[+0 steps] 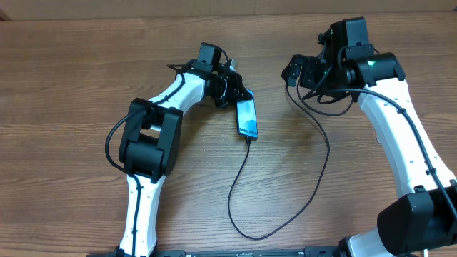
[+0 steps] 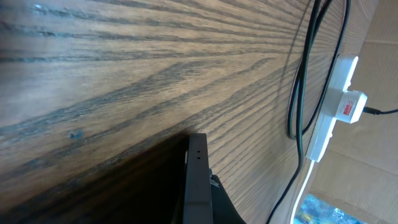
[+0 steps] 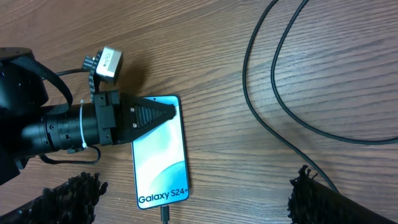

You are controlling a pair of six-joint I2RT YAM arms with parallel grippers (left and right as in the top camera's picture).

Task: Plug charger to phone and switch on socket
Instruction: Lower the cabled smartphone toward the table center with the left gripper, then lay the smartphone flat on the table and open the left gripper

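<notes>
The phone (image 1: pixel 246 117) lies flat on the wooden table, its light-blue screen (image 3: pixel 160 154) lit. The charger's connector (image 3: pixel 165 214) sits in the phone's bottom end. Its thin black cable (image 1: pixel 243 178) loops toward the front edge and back up to the right. My left gripper (image 1: pixel 234 91) is shut, its tip (image 3: pixel 163 111) resting on the phone's top end. The left wrist view shows the gripper's dark finger (image 2: pixel 198 177) close up. My right gripper (image 3: pixel 196 205) hangs open to the right of the phone, holding nothing. The white socket (image 2: pixel 329 118) lies at the table's right side.
A white block with a red label (image 2: pixel 351 106) sits on the socket, a black lead leaving it. The cable's strands (image 3: pixel 267 106) curve over the wood right of the phone. Cardboard (image 2: pixel 373 168) stands behind the socket. The right arm (image 1: pixel 400 135) spans the table's right side.
</notes>
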